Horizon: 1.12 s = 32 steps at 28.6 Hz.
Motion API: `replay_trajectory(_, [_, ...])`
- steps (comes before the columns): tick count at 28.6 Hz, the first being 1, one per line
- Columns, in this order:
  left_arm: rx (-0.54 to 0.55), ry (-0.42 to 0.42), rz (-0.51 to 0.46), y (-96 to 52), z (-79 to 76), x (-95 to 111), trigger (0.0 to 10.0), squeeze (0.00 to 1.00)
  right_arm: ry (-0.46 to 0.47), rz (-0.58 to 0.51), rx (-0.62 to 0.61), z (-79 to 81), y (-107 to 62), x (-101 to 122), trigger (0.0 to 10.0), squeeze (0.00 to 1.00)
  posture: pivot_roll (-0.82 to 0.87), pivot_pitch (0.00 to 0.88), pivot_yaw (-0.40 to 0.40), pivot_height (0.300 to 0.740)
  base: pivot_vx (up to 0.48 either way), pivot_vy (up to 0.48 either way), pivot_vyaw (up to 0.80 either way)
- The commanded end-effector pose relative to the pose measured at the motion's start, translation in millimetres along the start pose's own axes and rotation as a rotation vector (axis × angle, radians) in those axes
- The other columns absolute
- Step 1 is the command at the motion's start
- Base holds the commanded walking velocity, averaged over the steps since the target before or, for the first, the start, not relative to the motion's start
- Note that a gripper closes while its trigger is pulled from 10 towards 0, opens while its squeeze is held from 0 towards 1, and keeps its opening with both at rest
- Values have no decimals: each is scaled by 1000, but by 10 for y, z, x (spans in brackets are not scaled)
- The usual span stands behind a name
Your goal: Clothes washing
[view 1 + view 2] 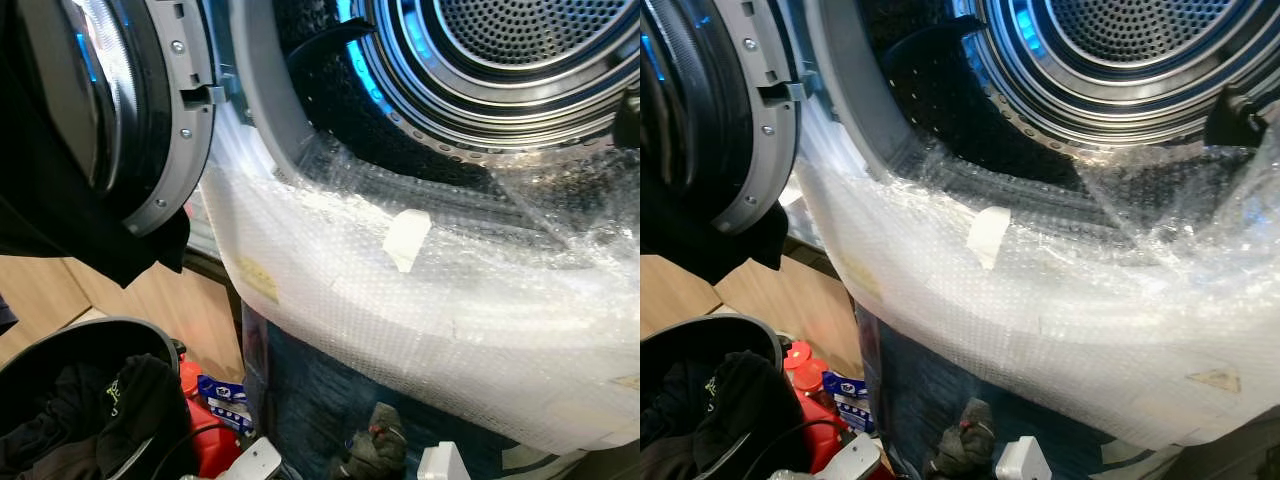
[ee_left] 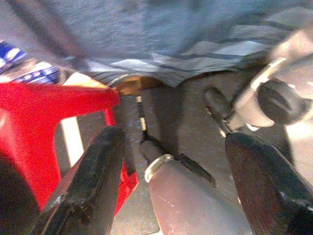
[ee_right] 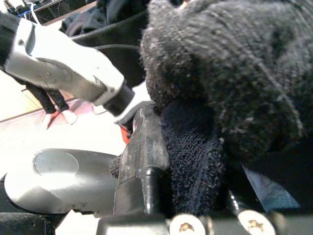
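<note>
The washing machine's drum [image 1: 520,50] stands open, its door [image 1: 120,110] swung out to the left. A black garment [image 1: 70,235] hangs over the door. Low down in front of the machine, my right gripper [image 3: 195,161] is shut on a dark fuzzy cloth [image 3: 230,73], which also shows as a dark bundle [image 1: 375,450]. A black laundry basket [image 1: 75,345] at the lower left holds more dark clothes [image 1: 100,420]. My left gripper [image 2: 178,196] hangs open near the floor beside a red container [image 2: 34,122], with nothing between its fingers.
Bubble wrap [image 1: 430,320] covers the machine's front below the opening, with a white tape patch [image 1: 407,238]. Red bottles [image 1: 205,420] and a blue-and-white pack [image 1: 222,392] stand between basket and machine. Wooden cabinet fronts stand at the left.
</note>
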State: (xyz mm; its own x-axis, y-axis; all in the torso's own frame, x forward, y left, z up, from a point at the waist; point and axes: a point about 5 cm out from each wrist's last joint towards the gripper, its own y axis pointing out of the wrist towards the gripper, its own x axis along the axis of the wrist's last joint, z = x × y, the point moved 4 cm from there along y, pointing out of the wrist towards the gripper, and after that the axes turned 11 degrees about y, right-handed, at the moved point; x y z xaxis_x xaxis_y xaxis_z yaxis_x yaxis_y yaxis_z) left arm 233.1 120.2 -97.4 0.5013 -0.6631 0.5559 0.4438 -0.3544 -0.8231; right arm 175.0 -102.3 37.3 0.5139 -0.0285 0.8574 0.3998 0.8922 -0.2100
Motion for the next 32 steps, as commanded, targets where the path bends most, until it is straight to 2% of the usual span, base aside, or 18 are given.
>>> replay_trajectory(1, [60, -29, 24, 5, 36, -53, 10000, 0, -43, -45, 25, 91, 9, 185, 0, 0, -31, 8, -2, 740, 0, 0, 0])
replay_trajectory(6, [37, -69, 33, 31, -69, -92, 10000, 0, -86, -90, 36, 193, 2, 371, 0, 0, -48, 10, -5, 740, 0, 0, 0])
replay_trajectory(7, [20, -69, 35, 40, -108, -97, 10000, 0, -107, -118, 66, 314, -44, 480, 0, 0, -52, 11, 0, 740, 0, 0, 0])
replay_trajectory(12, [34, -98, 44, 46, -111, -114, 10000, 0, -168, -148, 103, 503, -100, 691, 0, 0, -53, 12, 3, 740, 0, 0, 0])
replay_trajectory(13, [40, -133, 42, 47, -118, -122, 10000, 0, -214, -192, 114, 559, -58, 876, 0, 0, -54, 10, 3, 740, 0, 0, 0])
replay_trajectory(15, [41, -161, 40, 49, -125, -126, 10000, 0, -247, -242, 131, 617, -23, 1043, 0, 0, -50, 11, -1, 740, 0, 0, 0])
replay_trajectory(17, [39, -167, 39, 49, -124, -124, 10000, 0, -272, -299, 141, 655, 8, 1196, 0, 0, -48, 14, -3, 740, 0, 0, 0])
replay_trajectory(18, [37, -166, 38, 50, -118, -114, 10000, 0, -301, -351, 149, 703, 35, 1359, 0, 0, -51, 17, -3, 740, 0, 0, 0])
replay_trajectory(20, [38, -165, 37, 50, -117, -113, 10000, 0, -301, -353, 149, 713, 33, 1371, 0, 0, -51, 17, -3, 740, 0, 0, 0])
replay_trajectory(21, [41, -157, 34, 52, -111, -101, 10000, 0, -304, -376, 165, 753, 23, 1435, 0, 0, -54, 19, -4, 740, 0, 0, 0])
replay_trajectory(22, [49, -158, 27, 55, -101, -80, 10000, 0, -317, -439, 185, 811, -10, 1588, 0, 0, -56, 20, -5, 740, 0, 0, 0])
replay_trajectory(25, [54, -183, 27, 54, -99, -87, 10000, 0, -353, -489, 141, 769, -22, 1757, 0, 0, -67, 24, 4, 740, 0, 0, 0])
replay_trajectory(29, [58, -191, 24, 54, -91, -83, 10000, 0, -347, -565, 170, 858, -58, 1897, 0, 0, -64, 15, 4, 740, 0, 0, 0])
replay_trajectory(30, [56, -191, 24, 54, -94, -85, 10000, 0, -330, -624, 186, 895, -90, 1986, 0, 0, -68, 13, 6, 740, 0, 0, 0])
replay_trajectory(32, [56, -192, 23, 54, -95, -85, 10000, 0, -323, -640, 191, 904, -100, 2013, 0, 0, -68, 13, 6, 740, 0, 0, 0])
